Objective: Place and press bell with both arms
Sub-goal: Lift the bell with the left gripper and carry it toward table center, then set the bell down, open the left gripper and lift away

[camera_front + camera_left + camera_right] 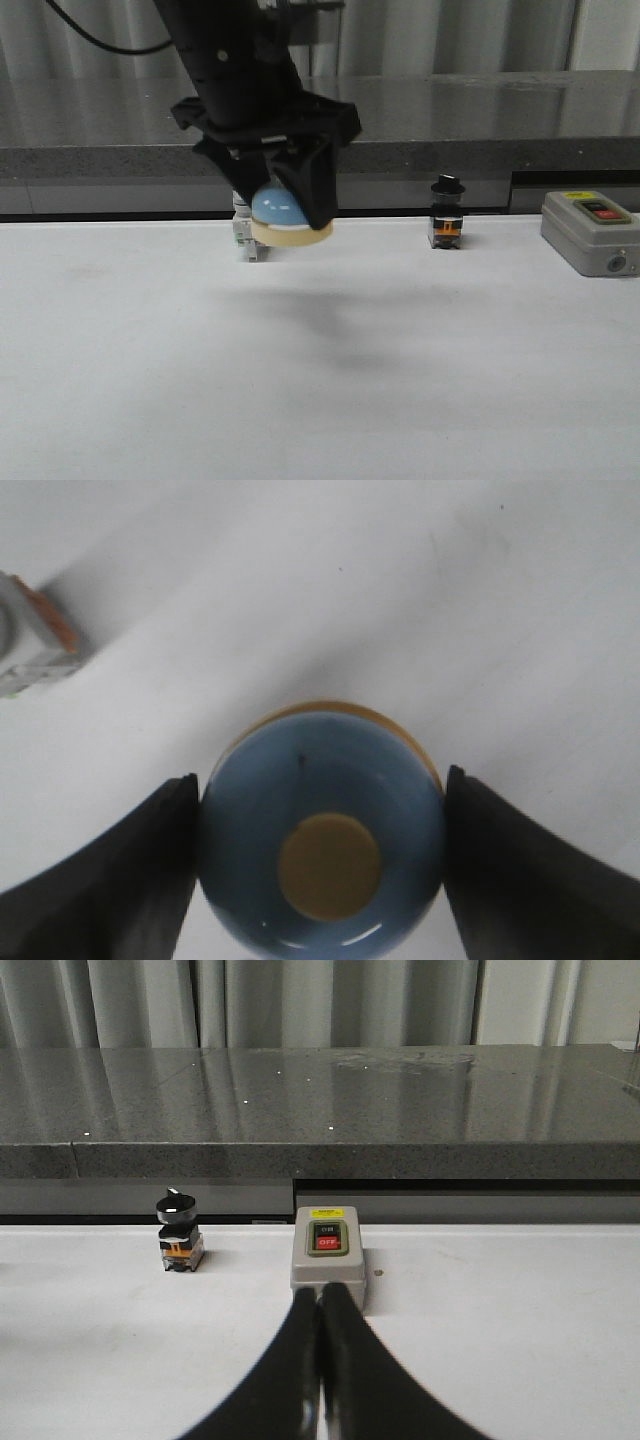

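The light-blue bell (280,212) with its cream base hangs in the air above the white table, held by my left gripper (285,215). In the left wrist view the bell (320,780) fills the space between the two dark fingers (130,880), which press its sides; its cream button (330,867) faces the camera. My left gripper (320,865) is shut on the bell. My right gripper (320,1305) is shut and empty, its tips just before the grey box. The right arm is out of the front view.
A grey box with a red button (590,232) stands at the right; it also shows in the right wrist view (328,1258). A black-knob switch (446,212) stands at the back middle. A white switch (245,238) stands behind the bell. A dark counter (450,110) runs along the back.
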